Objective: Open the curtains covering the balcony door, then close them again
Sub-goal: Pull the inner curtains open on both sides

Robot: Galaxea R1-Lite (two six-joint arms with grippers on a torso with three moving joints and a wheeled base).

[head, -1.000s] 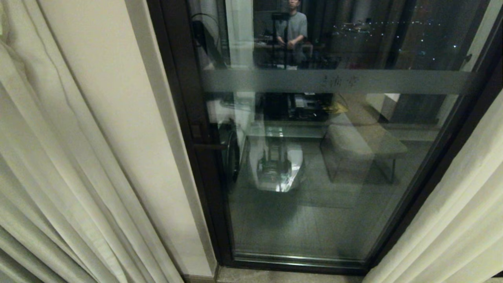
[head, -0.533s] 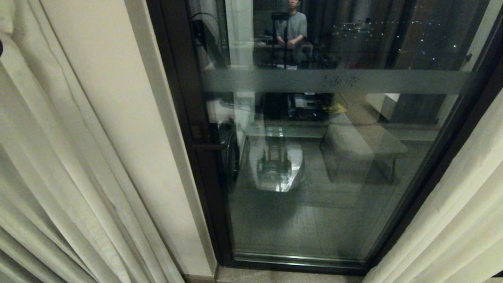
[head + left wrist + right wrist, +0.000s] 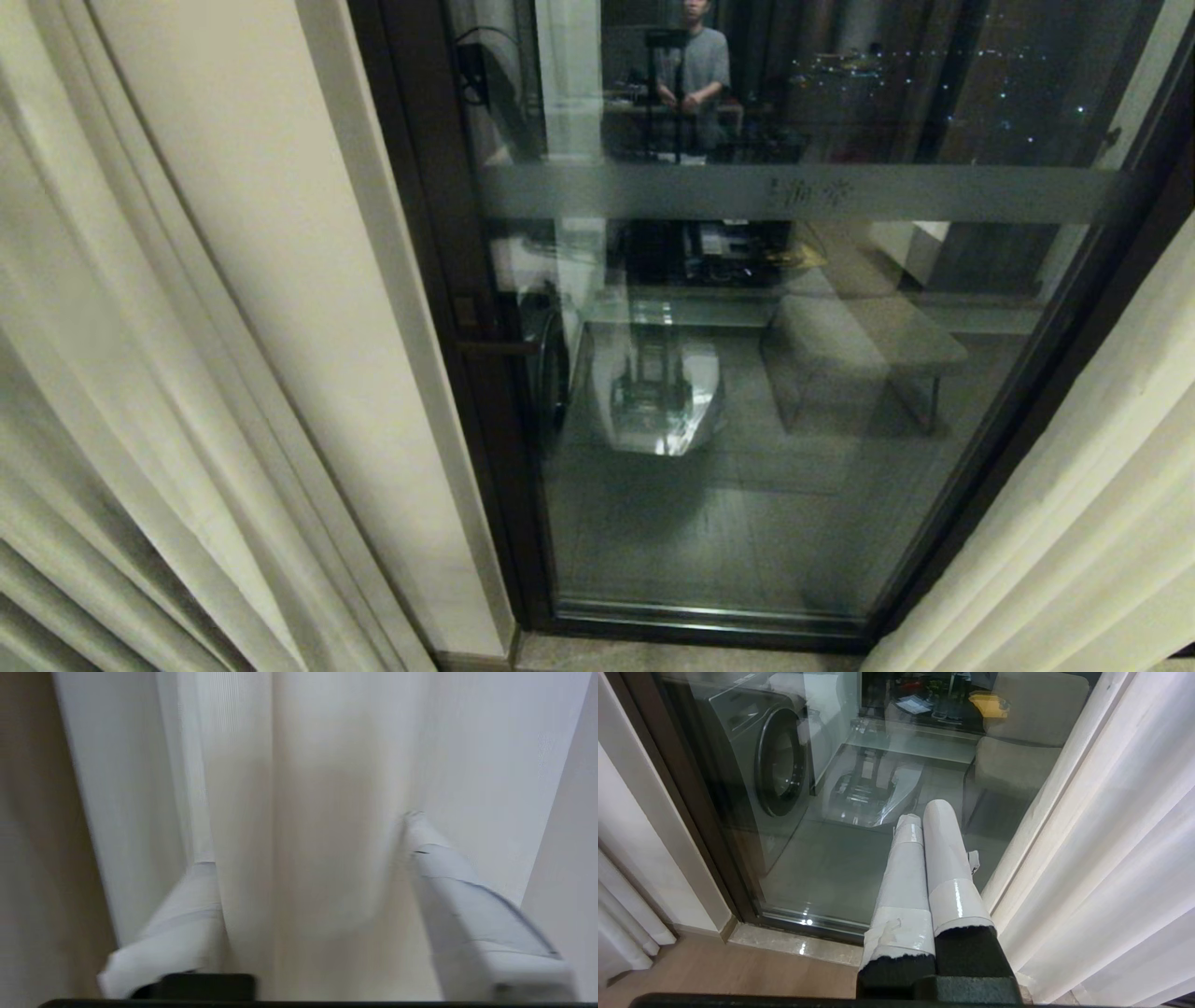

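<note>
Head view shows the door [image 3: 747, 373] uncovered in the middle, its dark frame [image 3: 429, 280] running down beside a cream wall strip [image 3: 280, 280]. A frosted band [image 3: 794, 191] crosses the glass. The left curtain [image 3: 112, 392] hangs bunched at the left edge in long folds, and the right curtain [image 3: 1074, 523] hangs at the lower right corner. The glass reflects a person [image 3: 693, 65] standing well back and a sofa [image 3: 859, 345]. Neither of my arms appears in this view.

From my left wrist camera, my left gripper [image 3: 308, 840] faces the left curtain [image 3: 327, 788] up close. Its two white-wrapped fingers [image 3: 444, 882] stand wide apart, and a soft fold of cloth hangs loose between them. I cannot tell whether either fingertip touches the cloth; nothing is pinched.

From my right wrist camera, my right gripper [image 3: 924, 814] sits low in front of the door [image 3: 822, 858], pressed fully shut with its taped fingers [image 3: 943, 858] side by side and nothing between them. The right curtain [image 3: 1120, 858] hangs just beside it, apart from the fingers. A washing machine [image 3: 770, 760] stands behind the glass by the frame, and a stone sill [image 3: 794, 947] runs along the door's foot above a wood floor [image 3: 714, 980].
</note>
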